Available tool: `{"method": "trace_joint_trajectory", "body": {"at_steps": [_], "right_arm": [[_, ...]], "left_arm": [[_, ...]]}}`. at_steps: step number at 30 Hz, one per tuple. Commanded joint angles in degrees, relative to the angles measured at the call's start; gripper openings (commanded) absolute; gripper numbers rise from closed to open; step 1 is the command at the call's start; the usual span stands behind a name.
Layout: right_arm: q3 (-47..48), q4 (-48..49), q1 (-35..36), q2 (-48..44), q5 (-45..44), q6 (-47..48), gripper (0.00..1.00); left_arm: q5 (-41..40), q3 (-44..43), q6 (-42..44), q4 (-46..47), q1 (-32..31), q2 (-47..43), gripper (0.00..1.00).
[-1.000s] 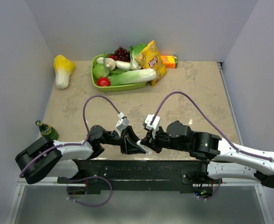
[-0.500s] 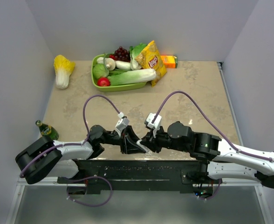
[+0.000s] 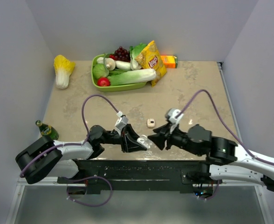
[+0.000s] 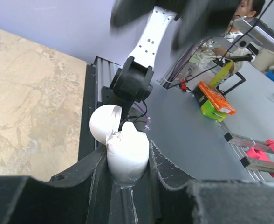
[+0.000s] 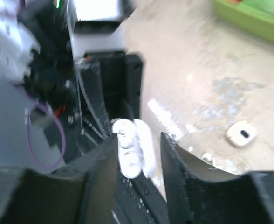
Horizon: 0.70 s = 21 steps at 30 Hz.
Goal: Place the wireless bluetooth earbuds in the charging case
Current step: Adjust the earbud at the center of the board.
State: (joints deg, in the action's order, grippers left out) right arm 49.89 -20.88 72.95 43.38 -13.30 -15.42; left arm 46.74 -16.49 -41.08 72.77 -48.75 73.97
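Note:
My left gripper (image 3: 141, 141) (image 4: 126, 151) is shut on the white charging case (image 4: 127, 158) (image 3: 147, 143), held above the table's near edge with its lid (image 4: 105, 123) hinged open. In the right wrist view the case (image 5: 136, 149) is blurred, and pale rounded lumps that look like the earbuds (image 5: 127, 156) sit in its body. My right gripper (image 3: 152, 139) (image 5: 138, 138) is open, its fingertips just right of the case with nothing gripped. A small white rounded piece with a dark slot (image 3: 150, 122) (image 5: 242, 133) lies on the table; I cannot tell what it is.
A green basket (image 3: 127, 87) of vegetables, grapes and a yellow chips bag (image 3: 152, 60) stands at the back. Beside the bag is an orange box (image 3: 169, 61). A cabbage (image 3: 62, 70) lies back left. A green bottle (image 3: 46, 129) stands by the left arm.
My right arm has drawn back to the right and its jaws have opened, uncovering the small white piece on the table. The left gripper still holds the case in the same place.

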Motion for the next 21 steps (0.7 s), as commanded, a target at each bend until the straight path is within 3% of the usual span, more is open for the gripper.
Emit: {"method": "trace_joint_trajectory", "body": {"at_steps": [1,3,7,15,21], "right_arm": [[-1.63,4.36,0.09,-11.11,-17.43,-6.02,0.47],[-1.46,0.69,0.09,-11.65,-24.56,-9.43,0.49],[-1.72,-4.69,-0.17,-5.42,-26.78,-13.31,0.51],[-10.16,6.55,-2.37,2.23,-17.82,-16.92,0.52],[-11.82,12.70,-6.76,15.06,-6.93,-15.17,0.48]], "left_arm": [[-5.42,3.20,3.28,32.08,0.24,-2.16,0.00],[-9.11,4.79,5.48,32.26,0.24,-4.61,0.00],[-14.21,8.04,10.13,27.71,0.24,-11.47,0.00],[-21.95,10.87,18.93,13.46,-0.20,-30.09,0.00],[-26.70,11.13,22.27,2.39,-0.29,-40.29,0.00]]}}
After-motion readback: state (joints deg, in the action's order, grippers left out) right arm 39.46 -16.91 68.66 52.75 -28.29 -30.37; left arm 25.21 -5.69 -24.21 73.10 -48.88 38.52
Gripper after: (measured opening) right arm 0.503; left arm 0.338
